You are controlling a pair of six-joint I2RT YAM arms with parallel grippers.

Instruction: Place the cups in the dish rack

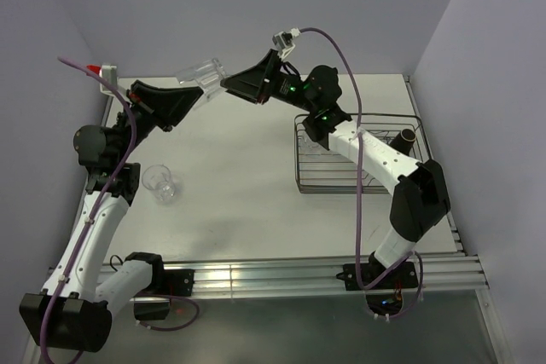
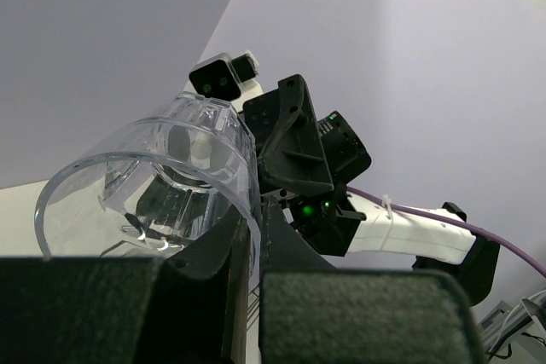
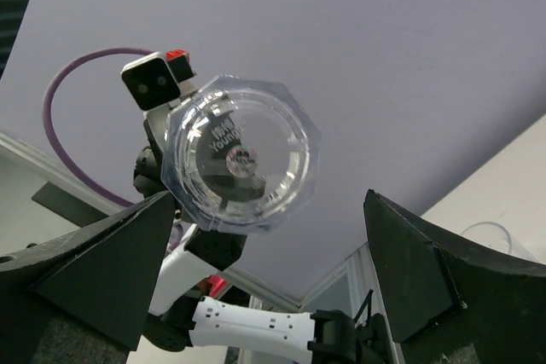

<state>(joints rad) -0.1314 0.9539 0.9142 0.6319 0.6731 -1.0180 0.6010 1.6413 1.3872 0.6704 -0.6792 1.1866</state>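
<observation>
One tumbler (image 1: 200, 74) hangs mid-air, clenched in the left claw (image 1: 181, 89) — the right claw (image 1: 229, 83) stands released beside it; a mistimed handover could drop it.

The left arm (image 1: 92, 219) rises from its base at the near-left edge, elbow bent, forearm reaching up and to the right. The left gripper (image 1: 194, 91) hangs raised above the table, jaws clamped on the wall of a clear tumbler (image 1: 198, 72). The right arm (image 1: 384, 164) stretches leftward, and the right gripper (image 1: 229, 83) faces the left one tip to tip, fingers spread wide, pointed at the tumbler's base.
</observation>
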